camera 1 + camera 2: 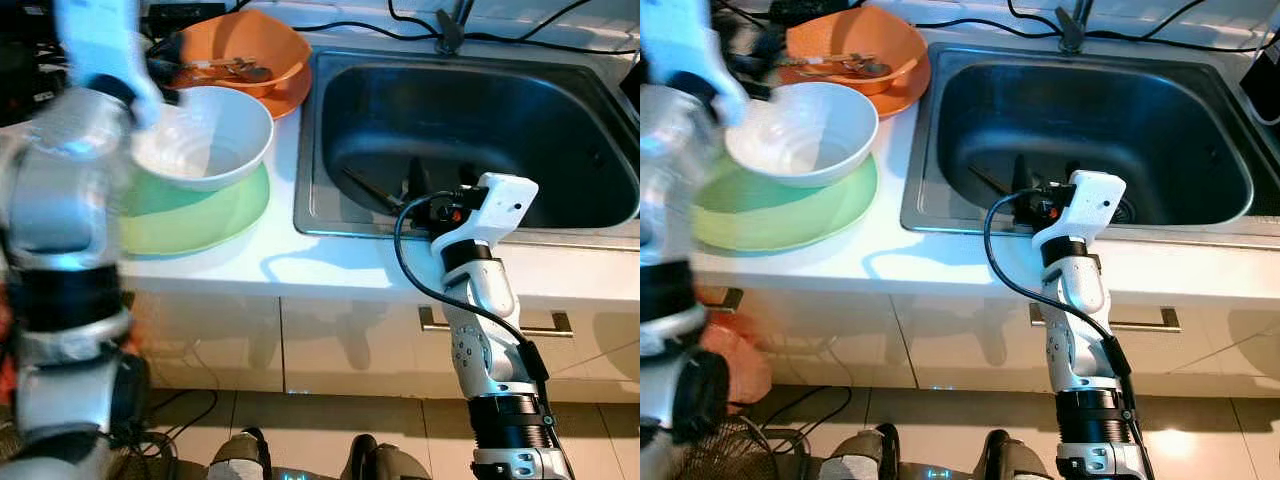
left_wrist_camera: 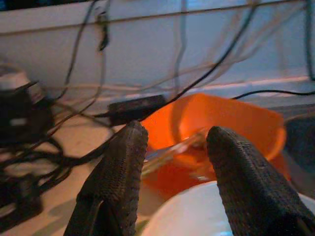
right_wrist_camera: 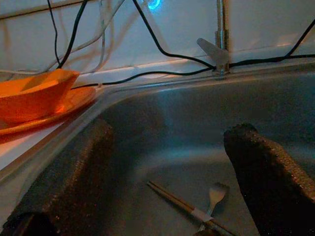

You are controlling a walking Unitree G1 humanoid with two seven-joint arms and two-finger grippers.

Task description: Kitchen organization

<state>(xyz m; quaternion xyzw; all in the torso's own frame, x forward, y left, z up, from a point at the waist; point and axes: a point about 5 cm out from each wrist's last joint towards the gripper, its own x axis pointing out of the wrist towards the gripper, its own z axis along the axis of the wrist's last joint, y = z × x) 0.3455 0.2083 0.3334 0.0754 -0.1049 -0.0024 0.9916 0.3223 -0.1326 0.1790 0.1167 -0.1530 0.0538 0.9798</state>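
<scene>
Dishes crowd the worktop (image 1: 330,265) beside the sink (image 1: 560,225), so the tidying looks barely begun. The left tool (image 2: 174,162) hovers with its fingers apart and holding nothing, just over the far rim of the white bowl (image 1: 205,140), which sits on a green plate (image 1: 215,215). Just beyond this tool lies the orange bowl (image 1: 255,45) with some cutlery (image 1: 225,70) inside, resting on an orange plate (image 1: 910,90). The right tool (image 3: 172,172) reaches over the sink's near edge, fingers wide apart and empty; below and ahead of it, chopsticks (image 3: 170,194) and a fork (image 3: 215,192) lie on the sink floor. Judging by this, everything remains to be sorted: bowls, plates and utensils alike.
</scene>
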